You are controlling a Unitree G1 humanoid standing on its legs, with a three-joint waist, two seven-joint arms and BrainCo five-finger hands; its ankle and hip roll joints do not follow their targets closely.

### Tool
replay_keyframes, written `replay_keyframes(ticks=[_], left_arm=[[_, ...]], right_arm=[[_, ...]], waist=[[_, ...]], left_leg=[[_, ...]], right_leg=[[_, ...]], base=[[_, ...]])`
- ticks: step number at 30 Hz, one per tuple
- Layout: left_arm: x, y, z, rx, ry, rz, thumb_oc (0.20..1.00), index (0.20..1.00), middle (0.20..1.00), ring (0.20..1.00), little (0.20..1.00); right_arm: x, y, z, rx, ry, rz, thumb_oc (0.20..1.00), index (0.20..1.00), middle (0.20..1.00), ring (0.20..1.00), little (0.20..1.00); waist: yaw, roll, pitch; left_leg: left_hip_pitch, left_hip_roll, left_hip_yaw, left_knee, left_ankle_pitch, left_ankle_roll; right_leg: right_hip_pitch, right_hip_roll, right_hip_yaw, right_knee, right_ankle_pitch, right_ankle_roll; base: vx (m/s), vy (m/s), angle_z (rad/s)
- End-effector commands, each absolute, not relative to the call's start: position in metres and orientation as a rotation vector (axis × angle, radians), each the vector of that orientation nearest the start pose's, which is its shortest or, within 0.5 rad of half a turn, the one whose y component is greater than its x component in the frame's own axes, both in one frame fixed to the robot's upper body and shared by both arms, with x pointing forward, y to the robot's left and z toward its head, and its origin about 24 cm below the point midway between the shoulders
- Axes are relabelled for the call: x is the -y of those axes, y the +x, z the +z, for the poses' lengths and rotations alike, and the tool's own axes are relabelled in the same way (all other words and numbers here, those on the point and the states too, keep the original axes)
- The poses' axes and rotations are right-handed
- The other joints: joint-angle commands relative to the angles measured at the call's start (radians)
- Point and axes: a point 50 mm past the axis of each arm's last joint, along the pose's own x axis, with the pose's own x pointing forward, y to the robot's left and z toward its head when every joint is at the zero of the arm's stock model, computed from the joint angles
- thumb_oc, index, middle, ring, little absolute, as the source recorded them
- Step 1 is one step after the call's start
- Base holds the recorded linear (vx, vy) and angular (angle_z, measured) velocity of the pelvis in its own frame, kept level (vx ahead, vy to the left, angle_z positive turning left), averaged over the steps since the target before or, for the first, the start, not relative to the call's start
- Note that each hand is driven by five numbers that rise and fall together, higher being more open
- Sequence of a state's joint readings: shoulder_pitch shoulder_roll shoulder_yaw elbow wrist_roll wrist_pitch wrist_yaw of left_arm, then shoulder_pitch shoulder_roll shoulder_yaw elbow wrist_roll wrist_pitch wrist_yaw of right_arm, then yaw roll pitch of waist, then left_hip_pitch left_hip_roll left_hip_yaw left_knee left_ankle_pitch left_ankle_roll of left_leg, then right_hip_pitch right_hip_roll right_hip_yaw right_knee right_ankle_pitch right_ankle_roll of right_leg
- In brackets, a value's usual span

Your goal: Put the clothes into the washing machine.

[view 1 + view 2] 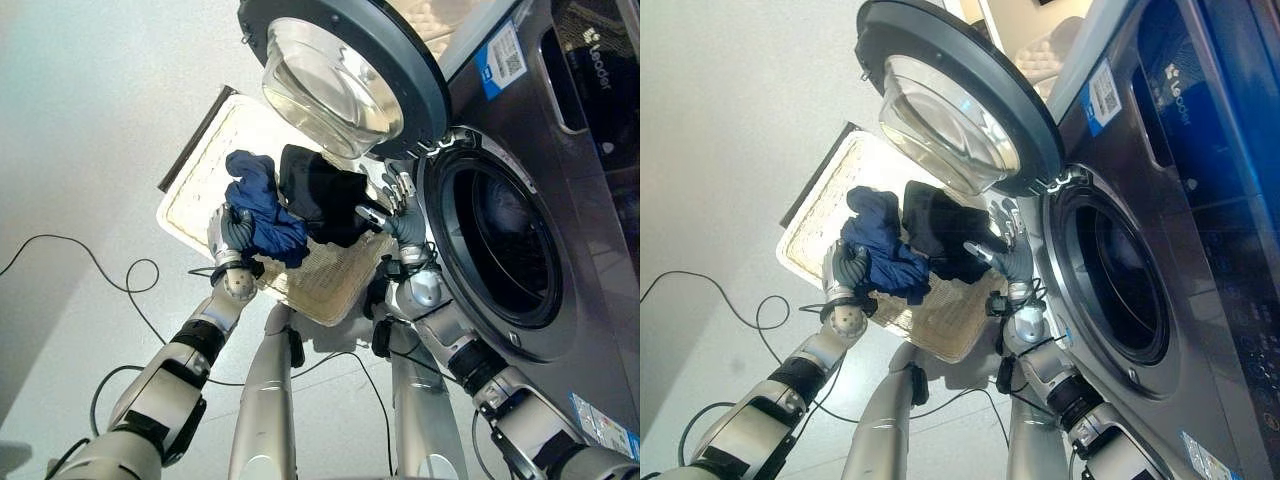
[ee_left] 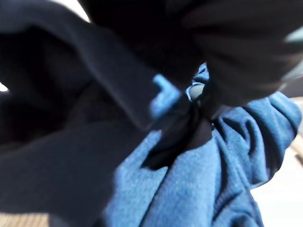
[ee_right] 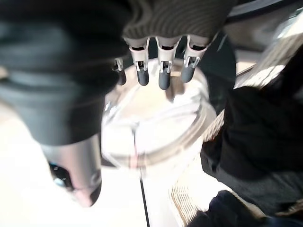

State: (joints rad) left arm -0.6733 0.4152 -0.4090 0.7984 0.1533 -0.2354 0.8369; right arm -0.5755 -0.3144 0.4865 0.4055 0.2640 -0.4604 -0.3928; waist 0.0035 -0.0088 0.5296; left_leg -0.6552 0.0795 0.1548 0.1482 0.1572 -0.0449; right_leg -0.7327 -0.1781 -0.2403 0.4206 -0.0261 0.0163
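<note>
Pale, smooth floor (image 1: 90,130) carrying a cream woven rectangular basket (image 1: 195,190) with a dark strip along one edge. In the basket lie a crumpled blue garment (image 1: 262,195) and a black garment (image 1: 320,190), touching. A dark grey front-loading washing machine (image 1: 580,230), apparently floor-standing, is just beside the basket.

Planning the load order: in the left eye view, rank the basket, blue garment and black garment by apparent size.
1. basket
2. and 3. blue garment and black garment: look about alike; bunched, so unranked.
</note>
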Motion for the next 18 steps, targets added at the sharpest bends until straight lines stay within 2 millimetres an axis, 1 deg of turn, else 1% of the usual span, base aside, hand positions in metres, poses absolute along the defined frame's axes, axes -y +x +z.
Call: replay_keyframes(ticks=[1, 2, 3, 5, 6, 7, 12, 13, 14, 16, 18], left_arm=[[-0.179, 0.353, 0.130, 0.615, 0.675, 0.504, 0.200, 0.200, 0.200, 0.200, 0.200], [-0.178, 0.351, 0.141, 0.706, 0.711, 0.498, 0.200, 0.200, 0.200, 0.200, 0.200], [-0.177, 0.351, 0.144, 0.731, 0.719, 0.495, 0.200, 0.200, 0.200, 0.200, 0.200], [-0.174, 0.349, 0.157, 0.821, 0.739, 0.466, 0.200, 0.200, 0.200, 0.200, 0.200], [-0.173, 0.348, 0.159, 0.844, 0.748, 0.457, 0.200, 0.200, 0.200, 0.200, 0.200], [-0.170, 0.347, 0.169, 0.907, 0.773, 0.415, 0.200, 0.200, 0.200, 0.200, 0.200], [-0.161, 0.345, 0.186, 1.015, 0.807, 0.315, 0.200, 0.200, 0.200, 0.200, 0.200], [-0.155, 0.344, 0.194, 1.059, 0.816, 0.249, 0.200, 0.200, 0.200, 0.200, 0.200], [-0.154, 0.343, 0.197, 1.067, 0.816, 0.229, 0.200, 0.200, 0.200, 0.200, 0.200], [-0.146, 0.342, 0.204, 1.093, 0.818, 0.147, 0.200, 0.200, 0.200, 0.200, 0.200], [-0.141, 0.341, 0.206, 1.099, 0.816, 0.101, 0.200, 0.200, 0.200, 0.200, 0.200]], right_arm=[[0.098, 0.325, 0.146, 0.608, -0.160, 0.241, 1.000, 1.000, 1.000, 1.000, 1.000], [0.100, 0.328, 0.149, 0.617, -0.259, 0.285, 1.000, 1.000, 1.000, 1.000, 1.000], [0.101, 0.329, 0.149, 0.623, -0.285, 0.288, 1.000, 1.000, 1.000, 1.000, 1.000], [0.106, 0.334, 0.156, 0.644, -0.426, 0.306, 1.000, 1.000, 1.000, 1.000, 1.000], [0.107, 0.335, 0.157, 0.649, -0.451, 0.313, 1.000, 1.000, 1.000, 1.000, 1.000], [0.109, 0.338, 0.162, 0.646, -0.508, 0.327, 1.000, 1.000, 1.000, 1.000, 1.000], [0.112, 0.346, 0.176, 0.649, -0.604, 0.372, 1.000, 1.000, 1.000, 1.000, 1.000], [0.110, 0.349, 0.184, 0.658, -0.663, 0.398, 1.000, 1.000, 1.000, 1.000, 1.000], [0.110, 0.350, 0.187, 0.660, -0.673, 0.409, 1.000, 1.000, 1.000, 1.000, 1.000], [0.107, 0.353, 0.201, 0.677, -0.673, 0.447, 1.000, 1.000, 1.000, 1.000, 1.000], [0.100, 0.353, 0.208, 0.684, -0.670, 0.474, 1.000, 1.000, 1.000, 1.000, 1.000]], waist=[[0.007, 0.047, -0.010], [0.016, 0.046, -0.010], [0.018, 0.045, -0.010], [0.027, 0.045, -0.010], [0.028, 0.045, -0.010], [0.033, 0.045, -0.010], [0.044, 0.047, -0.010], [0.049, 0.049, -0.010], [0.050, 0.050, -0.010], [0.056, 0.055, -0.010], [0.060, 0.058, -0.010]], left_leg=[[-0.006, -0.036, 0.030, 0.070, -0.105, -0.043], [-0.007, -0.035, 0.027, 0.079, -0.109, -0.043], [-0.006, -0.036, 0.026, 0.080, -0.109, -0.043], [-0.009, -0.035, 0.022, 0.085, -0.112, -0.044], [-0.009, -0.035, 0.022, 0.086, -0.113, -0.044], [-0.010, -0.035, 0.019, 0.089, -0.114, -0.044], [-0.014, -0.036, 0.012, 0.100, -0.119, -0.043], [-0.017, -0.036, 0.011, 0.105, -0.120, -0.043], [-0.017, -0.036, 0.010, 0.106, -0.120, -0.043], [-0.020, -0.038, 0.005, 0.113, -0.123, -0.042], [-0.020, -0.041, 0.002, 0.114, -0.123, -0.041]], right_leg=[[0.017, -0.002, -0.065, -0.005, 0.009, 0.099], [0.017, -0.008, -0.071, 0.005, 0.005, 0.100], [0.019, -0.009, -0.072, 0.005, 0.004, 0.100], [0.018, -0.015, -0.079, 0.012, 0.002, 0.101], [0.018, -0.016, -0.080, 0.013, 0.002, 0.102], [0.018, -0.018, -0.084, 0.018, 0.001, 0.102], [0.013, -0.025, -0.089, 0.031, -0.002, 0.104], [0.010, -0.028, -0.092, 0.037, -0.003, 0.103], [0.010, -0.029, -0.092, 0.038, -0.003, 0.104], [0.006, -0.032, -0.092, 0.046, -0.003, 0.103], [0.004, -0.032, -0.092, 0.049, -0.003, 0.103]], base=[[0.00, -0.042, 0.05], [0.00, -0.044, 0.05], [0.00, -0.057, 0.11], [-0.01, -0.037, 0.15], [-0.01, -0.034, 0.11], [0.00, -0.023, 0.06], [0.00, -0.010, 0.01], [0.00, -0.020, 0.08], [0.00, -0.021, 0.12], [0.01, -0.011, 0.10], [0.01, -0.005, 0.09]])
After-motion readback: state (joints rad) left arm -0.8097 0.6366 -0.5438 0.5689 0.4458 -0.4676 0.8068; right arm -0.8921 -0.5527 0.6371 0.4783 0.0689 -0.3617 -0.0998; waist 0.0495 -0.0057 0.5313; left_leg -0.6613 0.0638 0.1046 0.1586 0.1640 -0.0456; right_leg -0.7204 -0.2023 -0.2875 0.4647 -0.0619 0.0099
